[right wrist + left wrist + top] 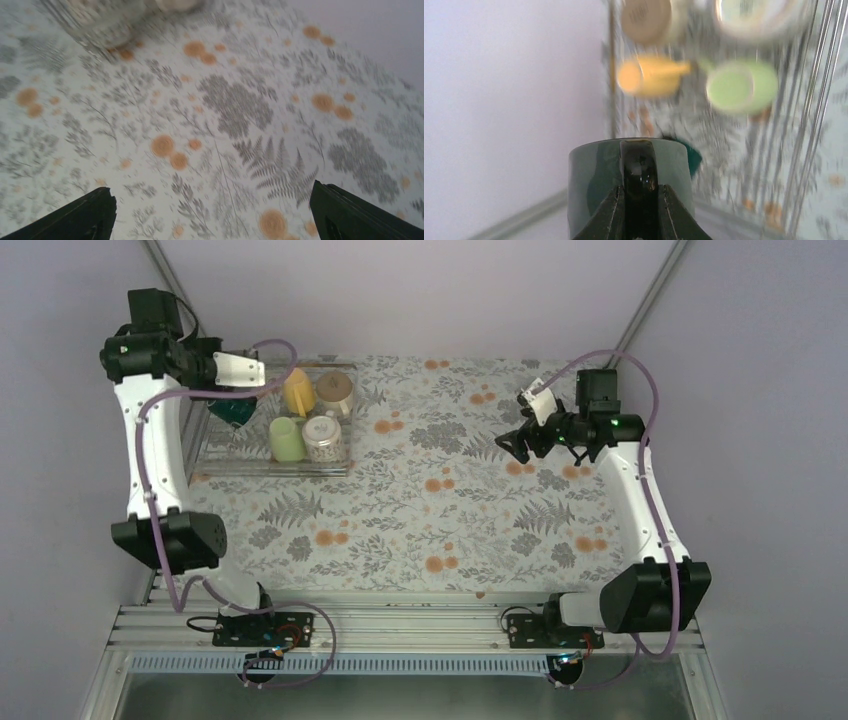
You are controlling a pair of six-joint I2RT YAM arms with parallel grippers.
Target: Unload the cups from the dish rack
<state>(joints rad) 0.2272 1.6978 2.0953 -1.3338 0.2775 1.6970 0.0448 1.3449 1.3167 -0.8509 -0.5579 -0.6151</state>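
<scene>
Floral bench (450, 530) is carrying the dish rack (215, 458) at its far-left corner. Left tool (642, 194) is clamping a grey-green mug (594, 172) over the rack, and right tool (212, 215) is hanging wide open. Next move's probably carrying it onto bare bench.

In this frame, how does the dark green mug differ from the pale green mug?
Colour: the dark green mug is deep and glossy; the pale green mug is light. Grip: the left tool is shut on another, grey-green mug; nothing touches the pale green mug. Place: the dark green mug is at the dish rack's left side, the pale green mug nearer its middle. Both are green mugs.
</scene>
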